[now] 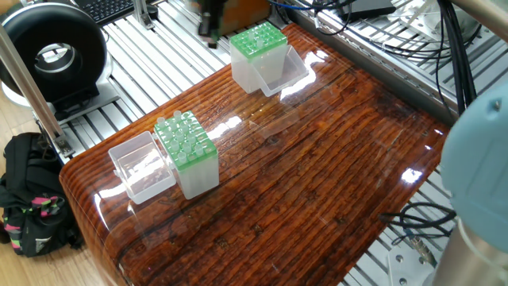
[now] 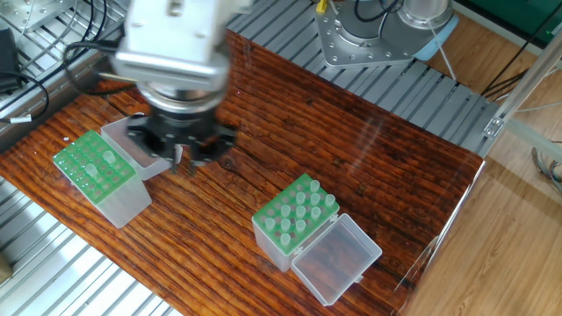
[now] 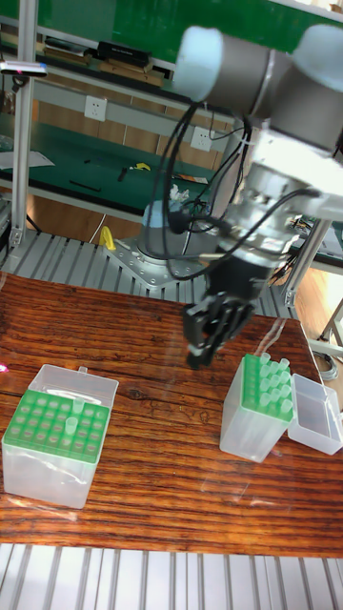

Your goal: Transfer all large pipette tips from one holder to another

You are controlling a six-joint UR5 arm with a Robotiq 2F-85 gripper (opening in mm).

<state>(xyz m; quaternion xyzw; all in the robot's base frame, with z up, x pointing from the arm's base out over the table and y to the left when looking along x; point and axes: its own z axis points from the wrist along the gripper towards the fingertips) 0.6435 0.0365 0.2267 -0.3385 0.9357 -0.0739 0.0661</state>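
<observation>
The large pipette tips (image 2: 297,213) stand upright in the green grid of one clear plastic holder (image 3: 255,412): whitish, see-through cones, their wide tops poking above the holes. A few more tips (image 3: 71,405) sit in the grid of the other holder (image 2: 98,179), most of whose round holes show bare. Each holder is a frosted box with its hinged lid (image 2: 335,258) flung open beside it.

My gripper (image 3: 201,350) hangs in the air between the two holders, above the tabletop and nearer the mostly bare one; in the other fixed view it hovers by that holder's open lid (image 2: 140,143). My black fingers point downward and are blurred, so I cannot tell how far apart they stand or whether a tip is pinched between them.

The table (image 1: 317,183) is glossy, dark brown wood with a strong streaked grain and rounded corners, resting on ribbed aluminium rails (image 1: 151,59).
</observation>
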